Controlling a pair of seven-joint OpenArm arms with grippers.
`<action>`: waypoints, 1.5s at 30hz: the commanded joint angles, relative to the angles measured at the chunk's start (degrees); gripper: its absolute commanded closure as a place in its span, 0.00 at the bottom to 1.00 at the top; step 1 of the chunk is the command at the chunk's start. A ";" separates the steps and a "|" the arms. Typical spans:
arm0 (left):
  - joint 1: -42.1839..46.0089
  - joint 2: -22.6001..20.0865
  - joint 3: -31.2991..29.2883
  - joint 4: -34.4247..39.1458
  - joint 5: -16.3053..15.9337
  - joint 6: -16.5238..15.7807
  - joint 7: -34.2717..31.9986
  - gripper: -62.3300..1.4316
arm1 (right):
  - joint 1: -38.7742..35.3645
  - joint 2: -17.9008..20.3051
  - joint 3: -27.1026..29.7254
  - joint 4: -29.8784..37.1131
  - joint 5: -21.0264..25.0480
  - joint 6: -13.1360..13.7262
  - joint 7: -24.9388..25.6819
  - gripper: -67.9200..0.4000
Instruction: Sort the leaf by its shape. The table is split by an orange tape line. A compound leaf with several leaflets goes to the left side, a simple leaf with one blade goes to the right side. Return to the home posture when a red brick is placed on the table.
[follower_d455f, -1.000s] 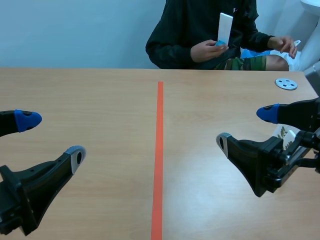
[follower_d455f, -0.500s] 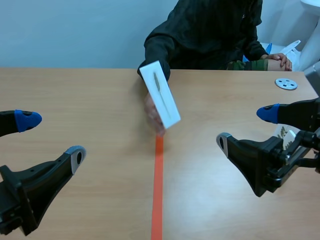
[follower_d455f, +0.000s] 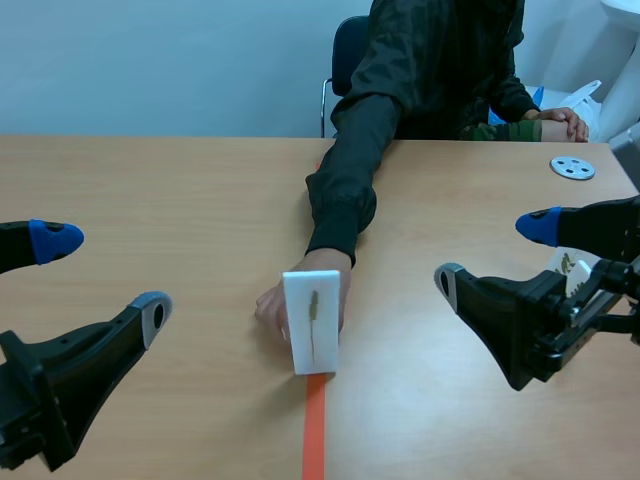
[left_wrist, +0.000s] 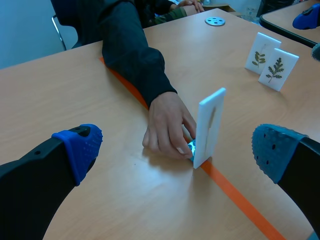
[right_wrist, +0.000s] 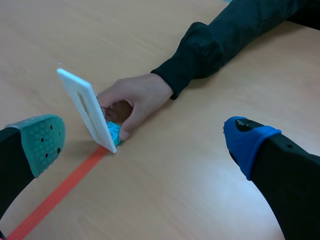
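While a person across the table (follower_d455f: 150, 190) stretched a dark sleeve (follower_d455f: 345, 190) over the wood, we saw their hand (follower_d455f: 272, 305) resting low against the back of a white card (follower_d455f: 311, 335). That card stood on its short edge, close to upright, right on the orange tape line (follower_d455f: 315, 440) near the middle of the table, so it lay on neither side. On its face we made out a leaf (follower_d455f: 313, 310), a thin, narrow, yellowish sliver running lengthwise; we could not make out finer detail. A blue holder (right_wrist: 112, 132) sat at the card's foot, and the person's fingertips touched it.

Our left gripper (follower_d455f: 104, 275) hung above the table's left half, well apart from the card, its jaws released and spread wide with nothing between them. Our right gripper (follower_d455f: 491, 256) hung above the right half, likewise spread wide and empty, also clear of the card and the hand.

Beyond the right gripper, two smaller white cards (left_wrist: 259, 52) stood side by side on the right half, each bearing a green sprig. A grey disc (follower_d455f: 572, 167) with holes lay flat near the far right corner, close to the person's other hand
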 joint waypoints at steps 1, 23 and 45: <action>-0.20 -0.02 0.24 0.70 -0.37 0.11 -0.74 0.00 | 0.50 0.90 0.63 0.00 0.61 0.00 1.01 0.00; -4.98 0.04 3.06 -3.30 3.04 -2.95 5.29 0.00 | 0.50 0.90 0.63 0.00 0.59 0.00 0.81 0.00; -27.93 4.04 23.56 -30.29 13.22 -4.28 -2.99 0.00 | 0.50 0.90 0.81 0.00 -1.36 -0.22 0.81 0.00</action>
